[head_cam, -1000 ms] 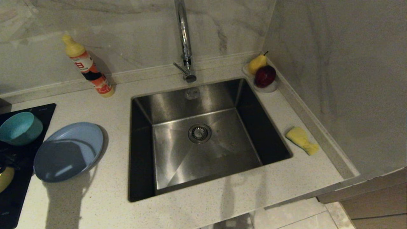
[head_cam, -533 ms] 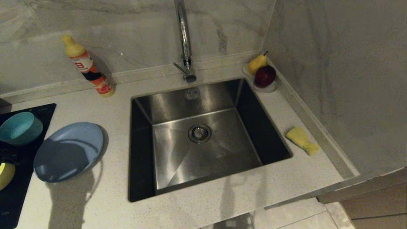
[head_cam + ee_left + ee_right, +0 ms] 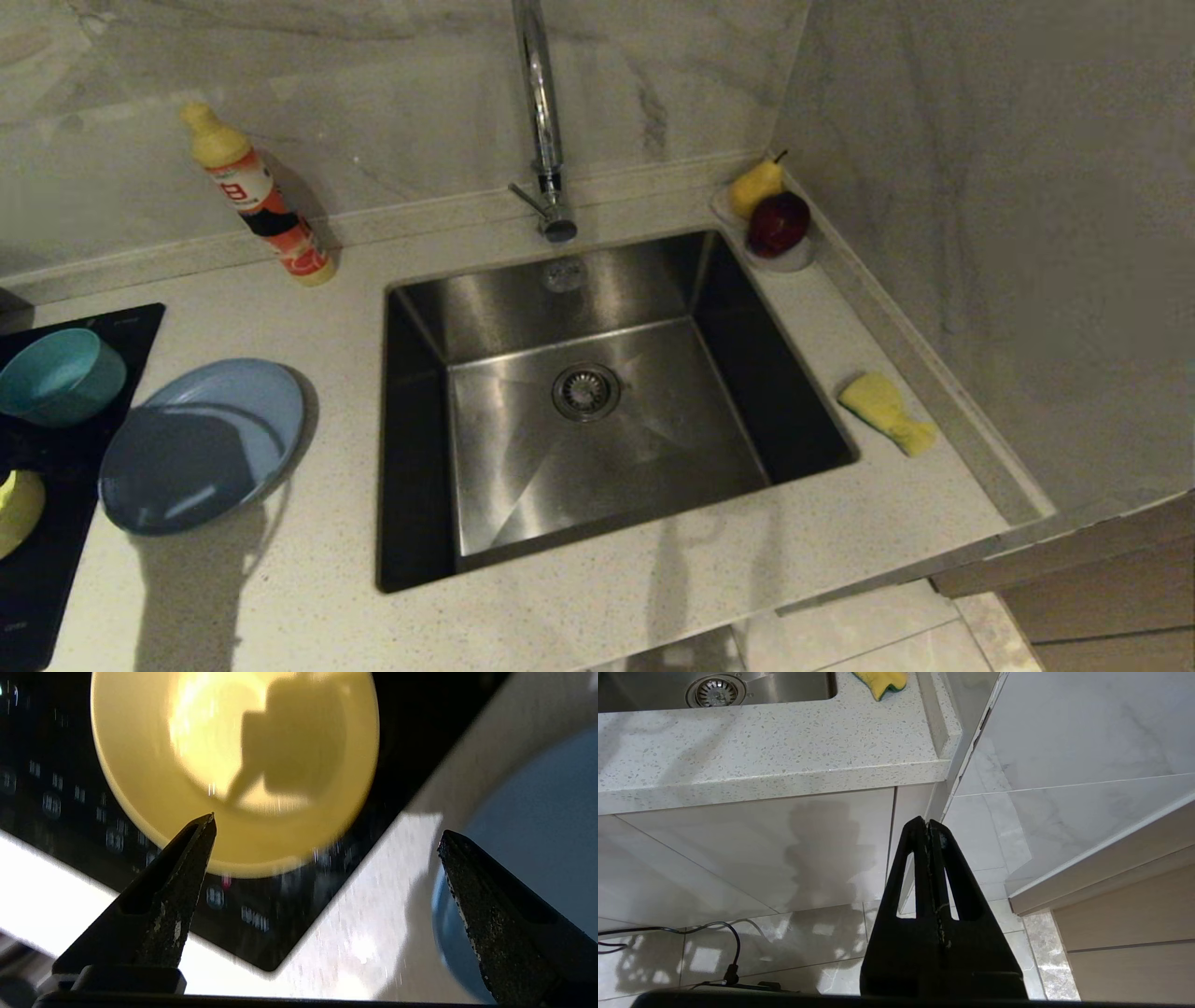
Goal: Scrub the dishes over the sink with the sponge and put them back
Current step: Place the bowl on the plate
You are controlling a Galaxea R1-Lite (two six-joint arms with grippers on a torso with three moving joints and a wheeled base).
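The periwinkle plate [image 3: 201, 443] lies on the counter left of the sink [image 3: 523, 467]. A teal bowl [image 3: 58, 375] and a yellow bowl [image 3: 19, 509] stand on the black cooktop [image 3: 56, 569] at the far left. My left gripper [image 3: 328, 823] hangs open and empty above the cooktop's corner, between the yellow bowl [image 3: 233, 765] and the plate [image 3: 537, 835]; it is outside the head view. The yellow sponge [image 3: 885, 411] lies on the counter right of the sink. Below the counter's edge, my right gripper [image 3: 928, 822] is parked and shut, with the sponge [image 3: 880, 680] far above it.
A tall chrome faucet [image 3: 541, 112] rises behind the sink. An orange detergent bottle [image 3: 257, 201] stands at the back left. A clear dish holds a pear [image 3: 754, 185] and a red apple [image 3: 778, 224] in the back right corner. A marble wall [image 3: 980, 233] bounds the counter's right side.
The dark part of my left arm seen over the yellow bowl at the head view's left edge has left that view, and more of the bowl shows. The right arm has not moved.
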